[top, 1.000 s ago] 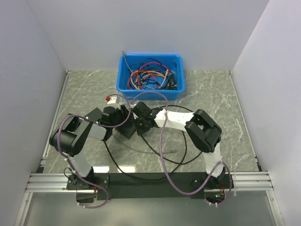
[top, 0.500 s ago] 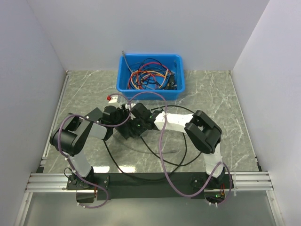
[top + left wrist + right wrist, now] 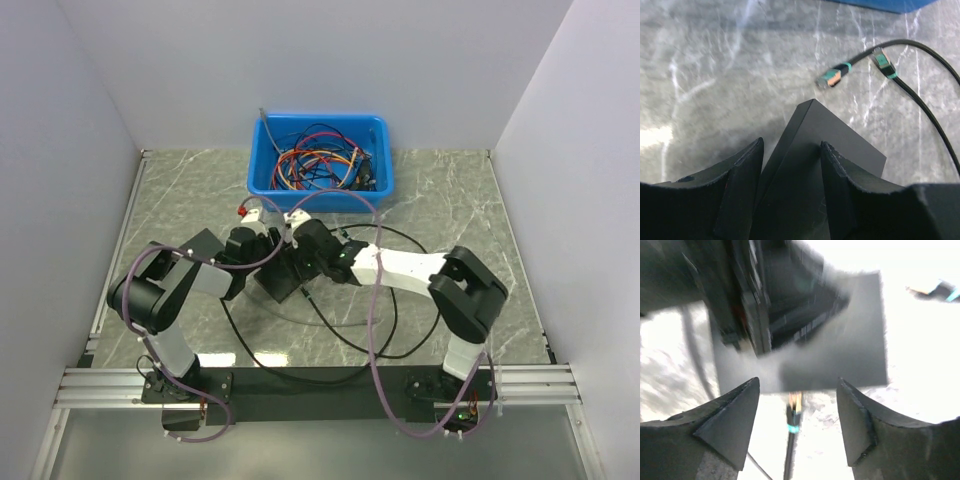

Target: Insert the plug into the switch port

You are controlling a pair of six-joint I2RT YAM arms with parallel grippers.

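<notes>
Nearest the bases, a black cable (image 3: 385, 335) loops loosely over the marble table (image 3: 450, 200) at about 5 o'clock from the black switch (image 3: 280, 280), and purple hoses hang across both arms. In the left wrist view a loose connector (image 3: 831, 78) with a teal band lies on the stone just beyond the switch's far corner at 1 o'clock. A second connector (image 3: 883, 61) lies just beside it, its black lead running off toward 4 o'clock. At the far edge, at 12 o'clock, sits a blue bin (image 3: 262, 185) full of tangled coloured wires. The left arm (image 3: 160, 300) folds up from its base and reaches toward 2 o'clock. The left gripper (image 3: 791, 144) is clamped on the switch, one finger against each side of the box. The right arm (image 3: 410, 268) bends sharply at the elbow and stretches its white forearm toward 10 o'clock, so the two wrists crowd together over the switch. The right gripper (image 3: 797, 385) has its fingers spread wide and holds nothing. The plug (image 3: 793, 410), orange-tipped with a teal band, sits between them at the switch's near edge, its cable trailing back toward the camera. Blur hides whether it is seated and makes any marking on the port face unreadable.
</notes>
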